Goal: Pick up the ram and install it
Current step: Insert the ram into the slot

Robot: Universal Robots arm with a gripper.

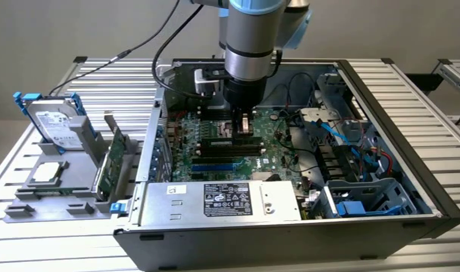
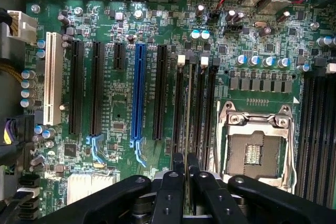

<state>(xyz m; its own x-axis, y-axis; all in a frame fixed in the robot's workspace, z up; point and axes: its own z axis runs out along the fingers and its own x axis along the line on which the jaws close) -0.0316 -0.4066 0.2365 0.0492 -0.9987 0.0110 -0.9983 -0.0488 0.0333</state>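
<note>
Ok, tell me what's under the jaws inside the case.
The ram runs edge-on between the jaws, directly over the black memory slots of the motherboard, beside the open CPU socket. Its lower edge and the slot beneath are covered by the ram itself.

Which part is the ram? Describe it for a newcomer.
Inside the open computer case, find the green motherboard and its empty CPU socket. Beside the socket run long black slots; the ram is the thin stick, seen edge-on, clamped in the gripper over them. Only it sits between the black fingers.
</note>
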